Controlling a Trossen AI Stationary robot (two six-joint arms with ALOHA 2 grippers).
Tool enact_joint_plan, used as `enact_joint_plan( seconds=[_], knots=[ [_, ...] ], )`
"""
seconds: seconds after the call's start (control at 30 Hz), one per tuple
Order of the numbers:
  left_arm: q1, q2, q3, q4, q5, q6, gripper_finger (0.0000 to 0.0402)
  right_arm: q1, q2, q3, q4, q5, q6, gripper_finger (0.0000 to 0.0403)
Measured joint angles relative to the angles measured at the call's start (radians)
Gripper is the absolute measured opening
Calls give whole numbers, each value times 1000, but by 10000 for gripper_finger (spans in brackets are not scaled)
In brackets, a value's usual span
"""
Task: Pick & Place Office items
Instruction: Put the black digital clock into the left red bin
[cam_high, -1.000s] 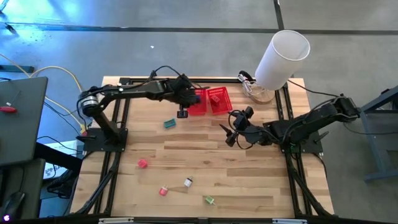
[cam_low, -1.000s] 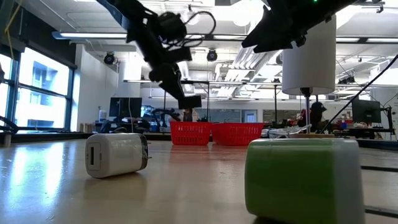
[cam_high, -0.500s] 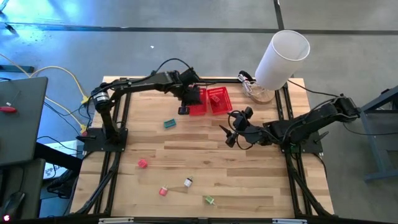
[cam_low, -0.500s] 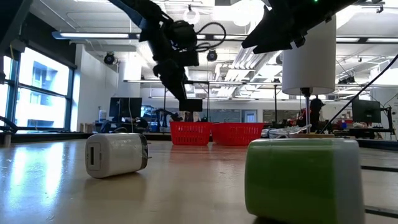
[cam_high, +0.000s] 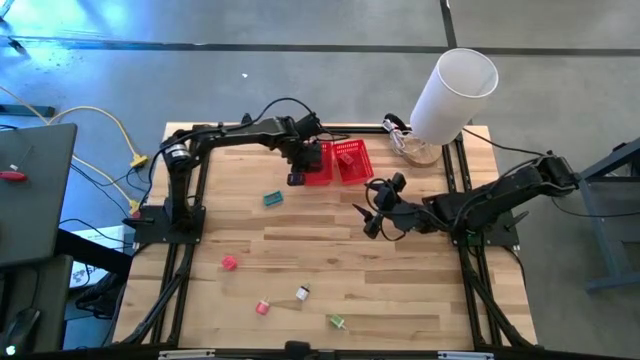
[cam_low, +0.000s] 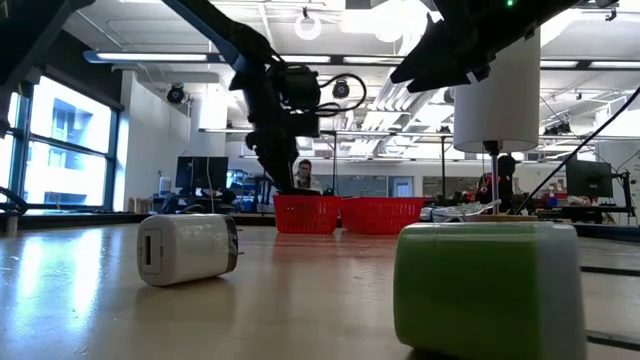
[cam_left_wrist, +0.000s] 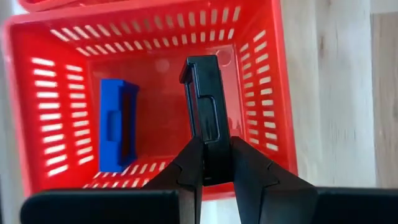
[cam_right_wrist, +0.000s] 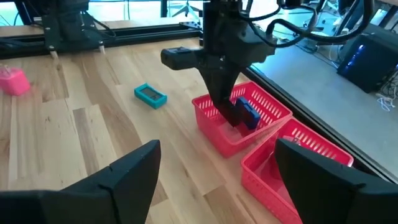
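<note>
At the near edge of the counter (cam_high: 330, 255) the green item (cam_high: 336, 322), the whitish item (cam_high: 302, 293), the red-white item (cam_high: 263, 307) and the pink item (cam_high: 229, 263) lie apart from each other, all untouched. A little farther, in the middle, the right gripper (cam_high: 371, 217) hovers with its fingers spread wide and nothing between them; this arm waits. The teal item (cam_high: 273, 198) lies on the wood between it and the left arm's base.

Farther back, the left gripper (cam_left_wrist: 211, 163) is closed tightly on the black rectangle (cam_left_wrist: 205, 106) and holds it upright over the left red basket (cam_left_wrist: 273, 93), near the basket's edge. A blue block (cam_left_wrist: 117, 124) is already inside.

I think the danger is in the release. The rectangle hangs close to the rim, so it may strike the wall, tip and fall outside on the counter. It can also land on the blue block and stay leaning. If the gripper goes too low, its fingers may catch the mesh and push the light basket against the second red basket (cam_high: 351, 161) beside it.
</note>
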Motion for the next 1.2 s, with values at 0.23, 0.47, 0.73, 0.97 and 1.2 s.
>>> enact_joint_plan(
  seconds=[0.23, 0.47, 0.73, 0.97, 1.2],
  knots=[
    [16, 28, 0, 69, 10, -8, 47, 1, 4, -1, -1, -6, 0, 303],
    [31, 27, 0, 86, 10, -15, 47, 1, 4, -1, 1, -5, 4, 303],
    [33, 89, -1, 94, -2, -20, 47, 1, 4, -1, 0, -10, 4, 303],
    [38, 101, -1, 118, -1, -20, 47, 0, 4, -1, 1, -46, 3, 303],
    [38, 101, -1, 113, -24, -34, 98, 0, 4, -1, 0, -46, -4, 303]
  ],
)
